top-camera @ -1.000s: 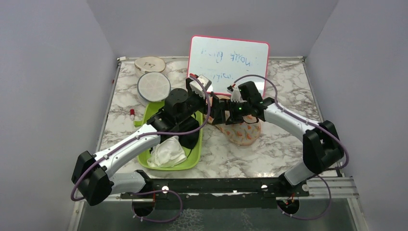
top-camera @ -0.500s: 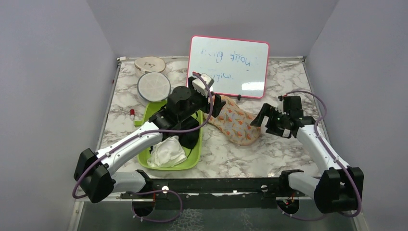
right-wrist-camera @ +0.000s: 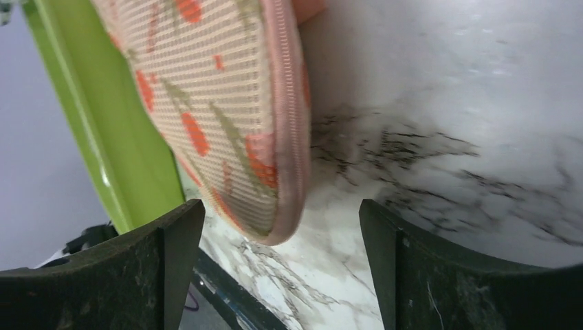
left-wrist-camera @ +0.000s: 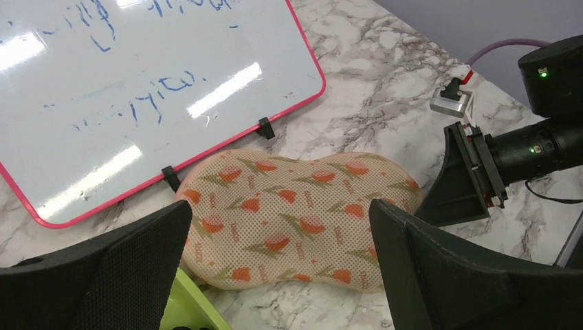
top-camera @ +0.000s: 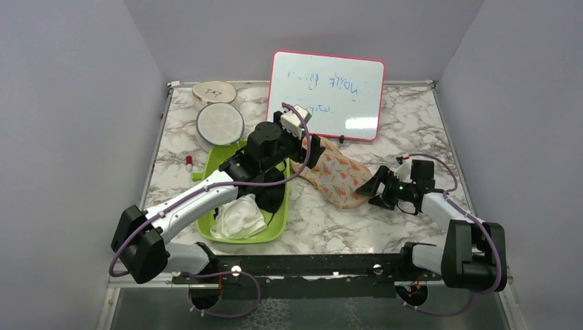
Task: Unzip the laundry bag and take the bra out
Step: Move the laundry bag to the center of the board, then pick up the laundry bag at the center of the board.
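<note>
The laundry bag (top-camera: 335, 176) lies flat on the marble table (top-camera: 412, 124), between the green tub (top-camera: 254, 239) and the right arm, just in front of the whiteboard (top-camera: 326, 89). In the top view its long axis runs from about 10 o'clock to about 4 o'clock. The left gripper (top-camera: 307, 150) hovers over the 10 o'clock end with its jaws wide apart, and they hold nothing. The right gripper (top-camera: 368, 187) is low at the 4 o'clock end, so the bag lies from it toward 10 o'clock, along the same line as the axis. Its jaws are also apart. In the right wrist view the rounded end of the bag, with its pink stitched edge, stands between the two fingers (right-wrist-camera: 103, 275), with a gap on each side, so I judge that nothing is gripped yet. The right arm is the nearer one to this edge and seems better placed for the coming grip. I cannot find the zipper slider in any view. The bra is not visible; probably it is inside the closed bag, so the task is at its beginning.
</note>
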Robot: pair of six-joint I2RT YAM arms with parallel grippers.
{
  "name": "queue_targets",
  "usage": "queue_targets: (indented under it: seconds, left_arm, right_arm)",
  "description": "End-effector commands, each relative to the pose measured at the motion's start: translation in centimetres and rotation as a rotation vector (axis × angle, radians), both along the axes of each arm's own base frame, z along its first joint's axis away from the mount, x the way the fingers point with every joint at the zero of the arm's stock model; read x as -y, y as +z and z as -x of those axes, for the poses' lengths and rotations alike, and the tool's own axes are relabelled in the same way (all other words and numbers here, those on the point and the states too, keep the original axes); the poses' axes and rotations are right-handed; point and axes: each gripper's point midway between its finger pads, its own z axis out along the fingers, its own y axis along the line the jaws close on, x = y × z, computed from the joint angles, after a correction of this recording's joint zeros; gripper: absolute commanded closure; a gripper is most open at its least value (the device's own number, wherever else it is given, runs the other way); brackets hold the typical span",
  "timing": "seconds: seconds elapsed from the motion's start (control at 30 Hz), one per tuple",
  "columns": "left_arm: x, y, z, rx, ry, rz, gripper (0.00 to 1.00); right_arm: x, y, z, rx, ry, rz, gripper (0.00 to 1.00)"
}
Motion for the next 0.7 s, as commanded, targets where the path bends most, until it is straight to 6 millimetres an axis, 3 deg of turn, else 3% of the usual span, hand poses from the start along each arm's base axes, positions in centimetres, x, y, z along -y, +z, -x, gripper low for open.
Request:
queue_targets:
  seconds: [0.0,0.27,0.53,0.67]
  left_arm:
    - [1.1,0.8,0.1,0.002,-0.032,0.032,0.01]
    - [2.9,-0.7,1.1,0.003,-0.124,-0.006,0.01]
    - [3.2,-0.7,1.5,0.038,-0.140,0.028,0.01]
    - [3.6,-0.9,2.1,0.091,-0.194,0.004,0.01]
  right_arm:
    - [-2.2,2.4,-0.9,0.202,0.132,-0.149,0.22]
    - [-3.2,1.6,-0.1,0.181,0.160,-0.230,0.33]
    - [-3.4,2.6,-0.6,0.212,0.173,-0.252,0.48]
    - [-3.3,3.4,-0.8,0.215,0.189,-0.230,0.66]
